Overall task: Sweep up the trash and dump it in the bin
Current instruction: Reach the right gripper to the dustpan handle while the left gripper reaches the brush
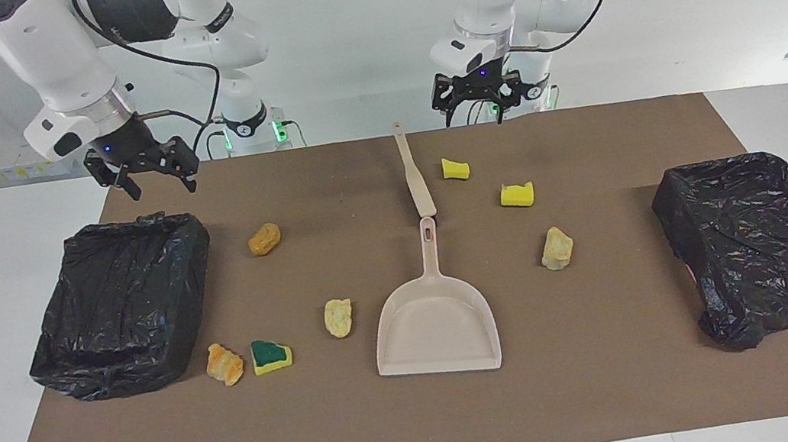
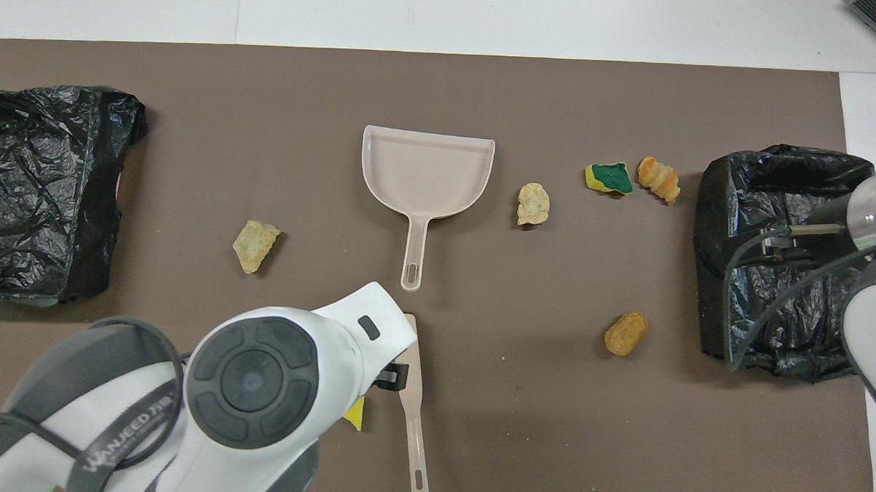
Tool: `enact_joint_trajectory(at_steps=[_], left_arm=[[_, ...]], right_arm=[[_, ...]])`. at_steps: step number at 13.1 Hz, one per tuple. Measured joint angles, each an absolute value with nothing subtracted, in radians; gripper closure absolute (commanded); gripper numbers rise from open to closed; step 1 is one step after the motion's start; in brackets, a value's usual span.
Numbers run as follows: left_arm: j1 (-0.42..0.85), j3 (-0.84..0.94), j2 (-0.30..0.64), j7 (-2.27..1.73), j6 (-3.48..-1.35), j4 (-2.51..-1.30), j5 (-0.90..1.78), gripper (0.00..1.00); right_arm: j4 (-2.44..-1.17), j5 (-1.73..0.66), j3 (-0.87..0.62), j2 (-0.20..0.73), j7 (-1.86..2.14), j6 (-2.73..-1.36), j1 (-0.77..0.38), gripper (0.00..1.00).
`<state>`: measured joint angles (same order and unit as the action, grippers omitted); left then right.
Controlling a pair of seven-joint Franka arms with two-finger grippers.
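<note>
Several trash scraps lie on the brown mat: yellow sponge chunks (image 1: 455, 168) (image 1: 517, 194), a green-topped sponge (image 1: 271, 355) (image 2: 608, 178), and tan lumps (image 1: 557, 248) (image 1: 264, 239) (image 1: 338, 317) (image 1: 224, 363). A beige dustpan (image 1: 436, 327) (image 2: 426, 169) lies mid-mat, its handle toward the robots. The brush (image 1: 415, 176) (image 2: 412, 391) lies in line with it, nearer the robots. My left gripper (image 1: 478, 115) hangs open and empty over the mat, beside the brush's head. My right gripper (image 1: 160, 186) hangs open and empty over one bin (image 1: 124, 305).
Two bins lined with black bags stand on the mat, one at the right arm's end (image 2: 772, 265) and one at the left arm's end (image 1: 759, 239) (image 2: 39, 188). The left arm's body (image 2: 273, 386) hides the yellow sponges in the overhead view.
</note>
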<state>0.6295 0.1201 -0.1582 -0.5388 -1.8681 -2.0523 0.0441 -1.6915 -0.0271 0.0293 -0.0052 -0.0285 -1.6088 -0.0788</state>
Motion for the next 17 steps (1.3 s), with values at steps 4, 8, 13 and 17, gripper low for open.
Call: enact_joint_trajectory(at_steps=[4, 8, 13, 17], left_arm=[[0.745, 0.12, -0.137, -0.604, -2.02, -2.2, 0.045, 0.0], [0.835, 0.121, -0.098, -0.712, -2.184, -2.321, 0.045, 0.0], [0.84, 0.113, -0.089, -0.728, -2.208, -2.325, 0.115, 0.0], [0.84, 0.11, -0.067, -0.728, -2.217, -2.341, 0.134, 0.0]], right_arm=[[-1.651, -0.022, 0.026, 0.089, -0.028, -1.606, -0.146, 0.0], [-1.623, -0.023, 0.023, 0.185, -0.075, -1.667, -0.236, 0.0], [-1.603, -0.06, 0.02, 0.269, -0.251, -1.811, -0.325, 0.0], [-1.519, -0.093, 0.016, 0.379, -0.415, -1.937, -0.424, 0.0]])
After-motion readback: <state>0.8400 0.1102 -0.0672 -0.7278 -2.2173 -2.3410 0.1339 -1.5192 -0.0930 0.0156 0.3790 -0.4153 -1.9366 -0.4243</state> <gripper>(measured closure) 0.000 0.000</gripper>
